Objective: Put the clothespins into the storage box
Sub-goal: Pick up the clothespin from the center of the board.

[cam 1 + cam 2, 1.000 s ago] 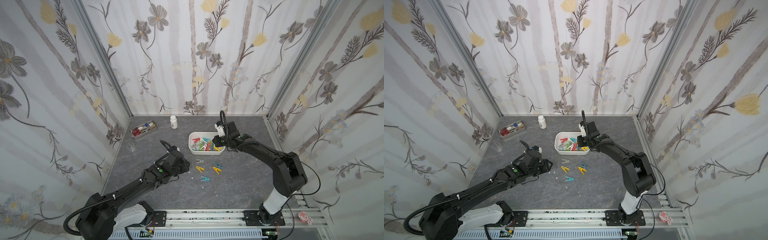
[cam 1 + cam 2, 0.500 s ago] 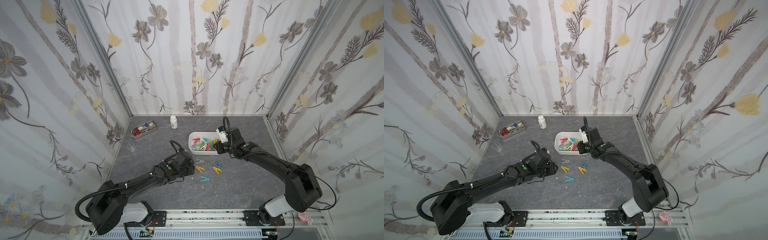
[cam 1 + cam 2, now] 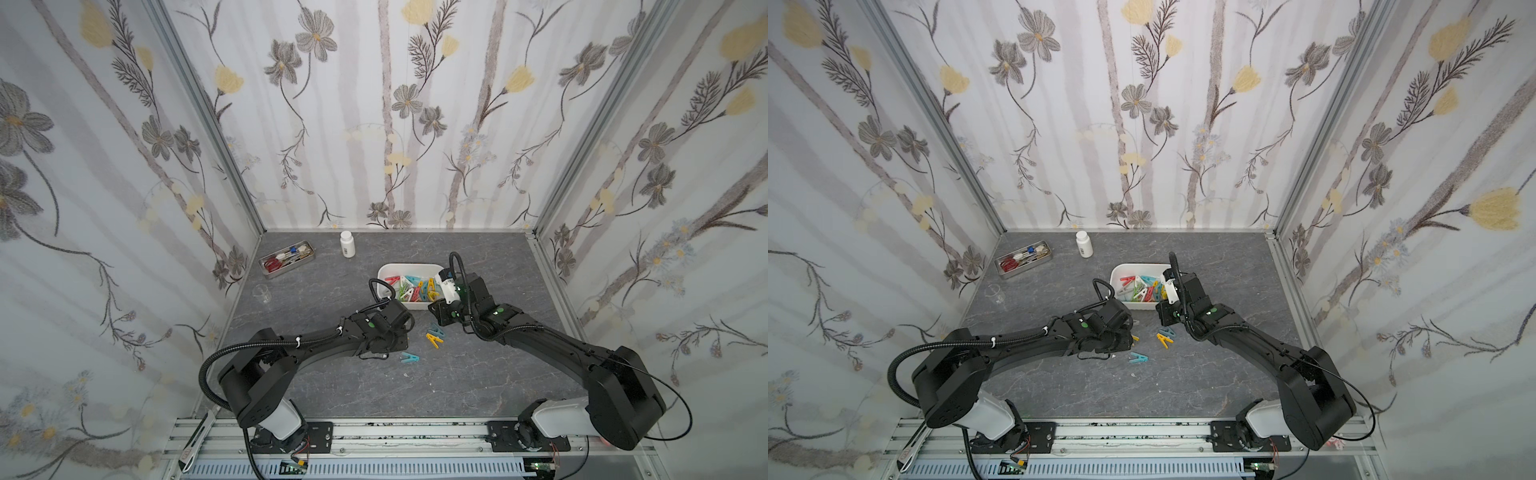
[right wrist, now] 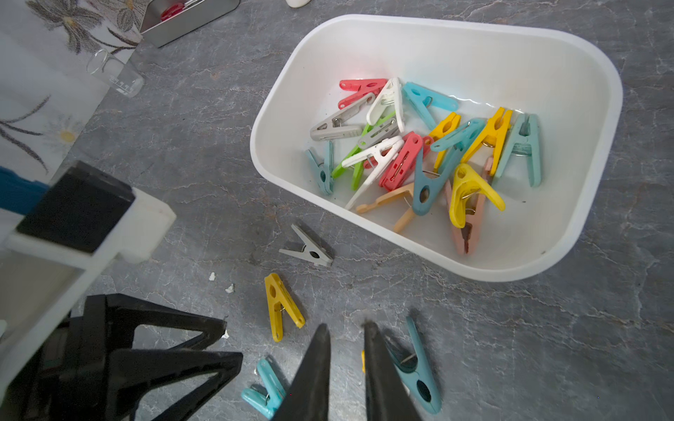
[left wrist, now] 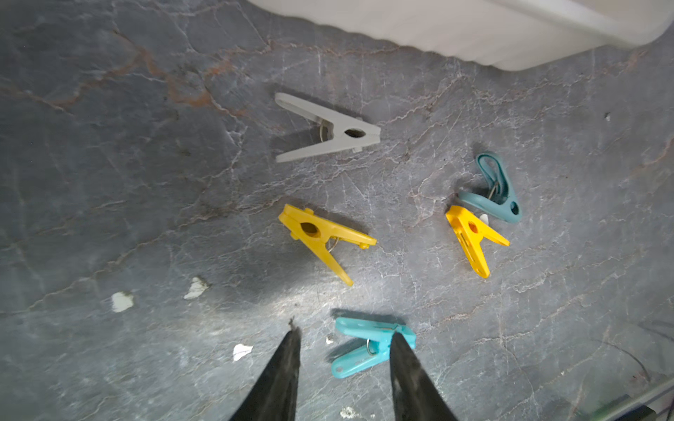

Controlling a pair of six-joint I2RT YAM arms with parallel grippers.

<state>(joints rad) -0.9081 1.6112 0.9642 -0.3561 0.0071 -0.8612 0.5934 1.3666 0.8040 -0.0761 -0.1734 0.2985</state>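
Left wrist: left gripper (image 5: 344, 331) parted, empty, beside glossy teal A-shaped clothespin (image 5: 355, 362); right wrist: right gripper (image 4: 346, 325) narrowly parted, empty.

Storage box (image 4: 474, 54) was smooth, glossy white plastic; clothespins (image 5: 322, 249) were smooth coloured plastic with wire metal springs; counter (image 5: 146, 182) looked matt grey, stone-veined; tray (image 4: 182, 25) was dull metal.

Metal tray (image 4: 189, 22) holding red scissors (image 3: 272, 263) and perhaps pens (image 3: 296, 253), white bottle (image 3: 347, 244) nearby, clear beaker (image 3: 262, 293) on grey tabletop (image 3: 478, 374)
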